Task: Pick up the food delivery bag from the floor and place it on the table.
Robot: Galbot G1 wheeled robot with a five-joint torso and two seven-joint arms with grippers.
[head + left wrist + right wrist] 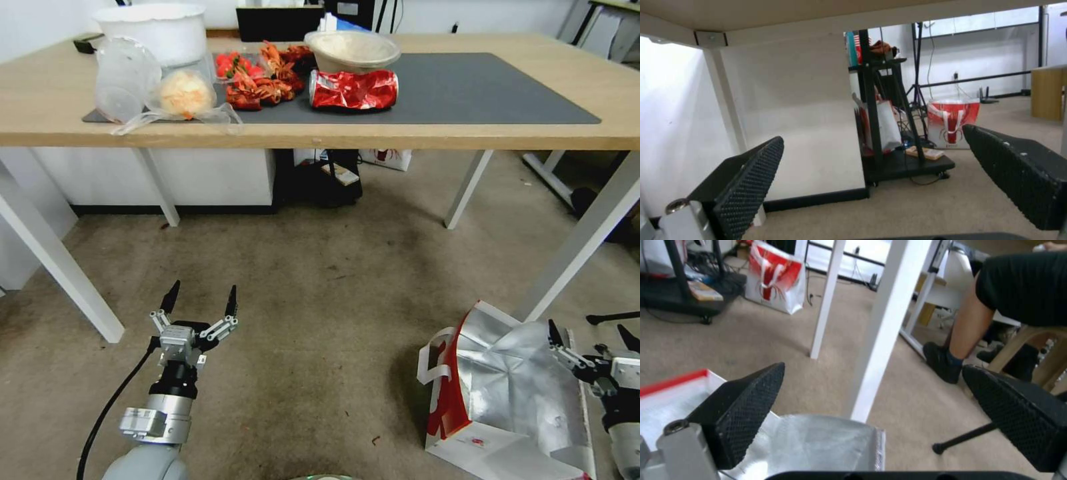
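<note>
Carpeted floor (320,280), food delivery bag (507,387), right gripper (590,340) agape

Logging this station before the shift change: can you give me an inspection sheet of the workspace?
Surface: light-wood table with dark grey mat; stained carpet floor.
Job's things: white paper food delivery bag, red sides, silver foil lining, open on the floor by a table leg.
Clutter: crushed red can, paper bowl, red crayfish, clear plastic lid, white tub on the table.
Grippers: left gripper open above bare carpet; right gripper open at the bag's far rim.
Cables: black cable along the left arm.
Surroundings: black cart, second red-and-white bag.
</note>
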